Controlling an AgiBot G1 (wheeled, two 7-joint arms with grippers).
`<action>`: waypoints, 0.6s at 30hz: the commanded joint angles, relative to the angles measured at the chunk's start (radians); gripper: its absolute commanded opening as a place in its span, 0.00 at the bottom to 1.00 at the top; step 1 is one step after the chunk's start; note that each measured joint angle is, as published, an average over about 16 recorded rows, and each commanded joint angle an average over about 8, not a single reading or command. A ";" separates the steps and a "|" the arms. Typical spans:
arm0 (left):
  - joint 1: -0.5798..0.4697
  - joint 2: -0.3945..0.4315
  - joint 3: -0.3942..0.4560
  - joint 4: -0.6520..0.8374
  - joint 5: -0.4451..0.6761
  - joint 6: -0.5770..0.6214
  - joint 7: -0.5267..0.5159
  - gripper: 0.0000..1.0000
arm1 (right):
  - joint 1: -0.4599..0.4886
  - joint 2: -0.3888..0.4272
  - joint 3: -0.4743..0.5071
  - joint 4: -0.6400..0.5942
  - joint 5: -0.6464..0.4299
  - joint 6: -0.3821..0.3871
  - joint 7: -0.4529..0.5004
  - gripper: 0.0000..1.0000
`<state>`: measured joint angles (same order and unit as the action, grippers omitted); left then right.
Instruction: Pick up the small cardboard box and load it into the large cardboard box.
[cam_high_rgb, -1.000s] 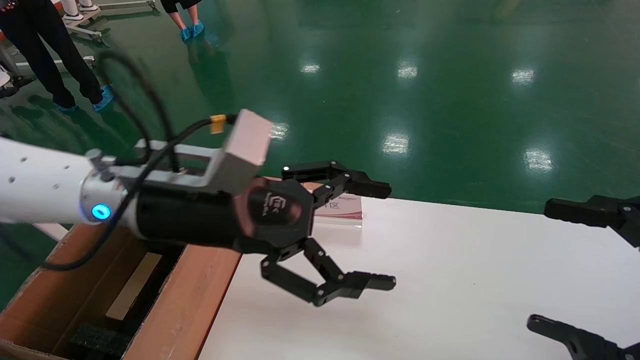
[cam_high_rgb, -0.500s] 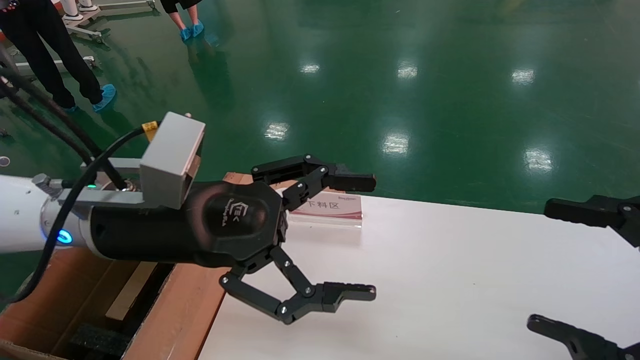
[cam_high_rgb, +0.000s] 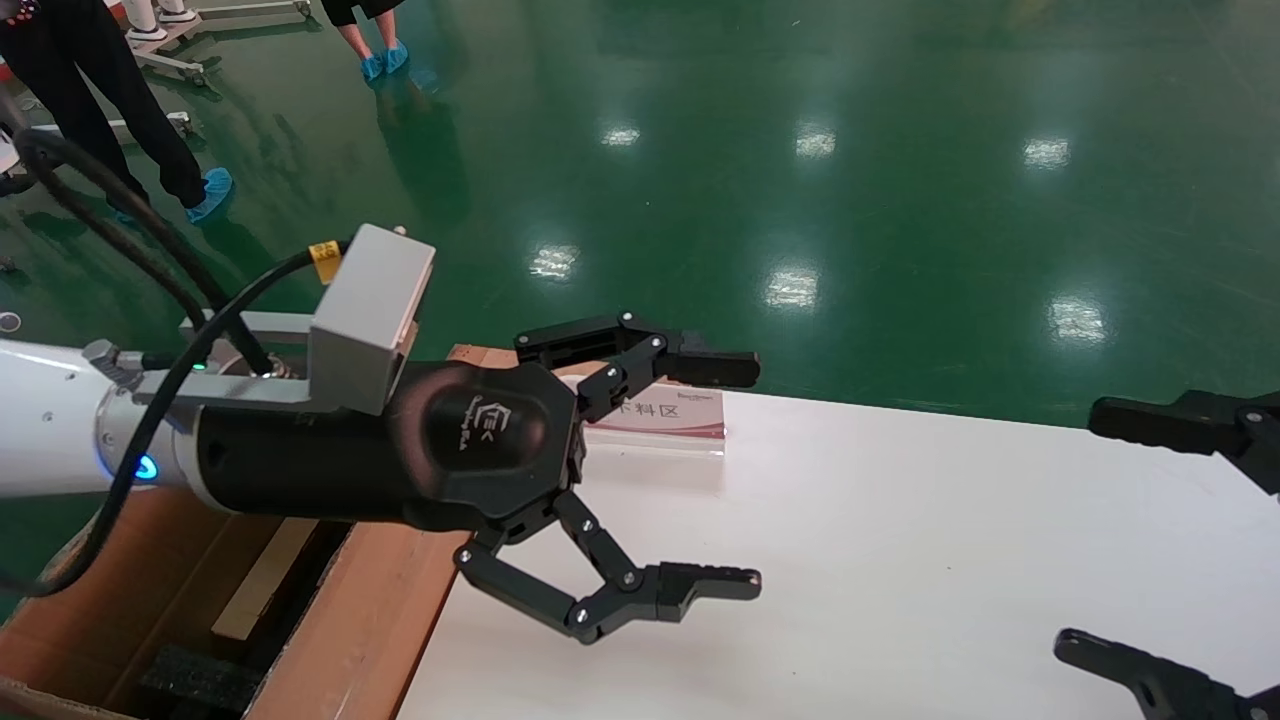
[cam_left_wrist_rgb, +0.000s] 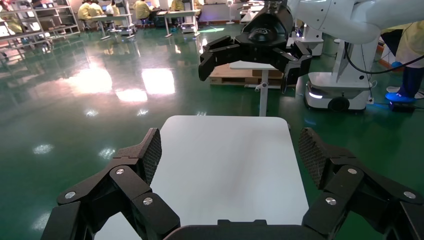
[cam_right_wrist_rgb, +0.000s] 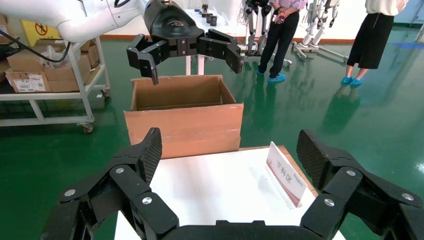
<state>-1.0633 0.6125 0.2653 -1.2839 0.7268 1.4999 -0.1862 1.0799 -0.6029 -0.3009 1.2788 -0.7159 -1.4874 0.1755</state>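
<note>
surface: white table (cam_high_rgb: 900, 560) | on it: sign card (cam_high_rgb: 665, 415) at far left corner

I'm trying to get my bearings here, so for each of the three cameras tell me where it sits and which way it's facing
Head view: on the head, looking down at the white table; left gripper open, right gripper at the edge.
Left wrist view: faces along the table toward the right gripper.
Right wrist view: faces the left gripper and large cardboard box.
Shared: head and right wrist views show the sign.
</note>
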 joint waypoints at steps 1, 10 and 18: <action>-0.003 0.000 0.004 0.000 0.001 -0.001 -0.001 1.00 | 0.000 0.000 0.000 0.000 0.000 0.000 0.000 1.00; -0.010 -0.001 0.013 0.000 0.003 -0.004 -0.002 1.00 | 0.000 0.000 0.000 0.000 0.000 0.000 0.000 1.00; -0.013 -0.001 0.017 0.000 0.004 -0.005 -0.002 1.00 | 0.000 0.000 0.000 0.000 0.000 0.000 0.000 1.00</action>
<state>-1.0762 0.6112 0.2820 -1.2839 0.7304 1.4947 -0.1885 1.0799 -0.6029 -0.3008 1.2788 -0.7159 -1.4875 0.1756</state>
